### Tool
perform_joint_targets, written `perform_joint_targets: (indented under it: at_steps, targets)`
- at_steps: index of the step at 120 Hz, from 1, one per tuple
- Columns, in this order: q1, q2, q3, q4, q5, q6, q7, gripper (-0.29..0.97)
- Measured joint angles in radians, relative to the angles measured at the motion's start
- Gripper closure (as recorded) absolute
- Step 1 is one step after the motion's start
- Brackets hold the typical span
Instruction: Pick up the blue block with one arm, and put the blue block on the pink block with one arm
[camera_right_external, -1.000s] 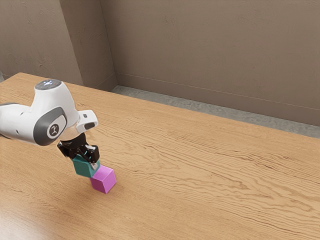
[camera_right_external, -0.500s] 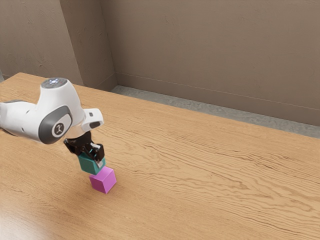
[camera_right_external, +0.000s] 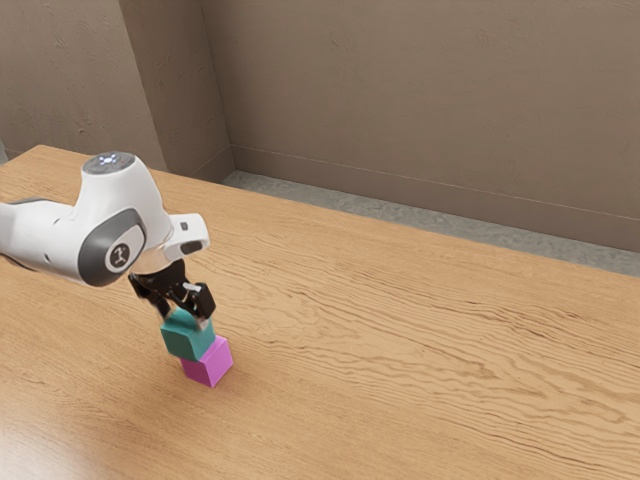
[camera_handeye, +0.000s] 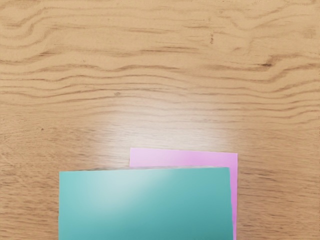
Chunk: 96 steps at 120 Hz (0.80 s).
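In the exterior view, the white arm (camera_right_external: 90, 235) comes in from the exterior view's left and bends down over the wooden table (camera_right_external: 420, 330). Its black pincer (camera_right_external: 187, 313) points down at the top of the blue block (camera_right_external: 186, 338), which renders in a teal shade. The pincer sits right at the block's upper face. From this angle I cannot tell whether it grips the block or stands loose around it.

The blue block lies on top of the pink block (camera_right_external: 210, 367), and no gap shows between them. It is not squared up with the pink block. It is shifted toward the exterior view's left, so it overhangs on that side and leaves part of the pink top bare on the other. The pink block stands flat on the table. Behind the table runs a grey strip of floor (camera_right_external: 420, 215) and a plain brown wall (camera_right_external: 420, 90).

In the wrist view, the blue block (camera_handeye: 145, 205) is directly under the hand. The pink block (camera_handeye: 182, 157) shows from beneath it as a band along one edge and a thin sliver along the adjoining side. Wood-grained table (camera_handeye: 160, 75) surrounds both, with a soft glare just beyond the pink band.
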Motion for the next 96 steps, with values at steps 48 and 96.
perform_joint_targets:
  at_steps: [48,96]
  targets:
    - [0.006,-0.083,0.020,0.320,0.026,-0.142,0.013,0.02]
    - [0.001,-0.077,0.079,0.612,0.003,-0.655,-0.023,0.00]
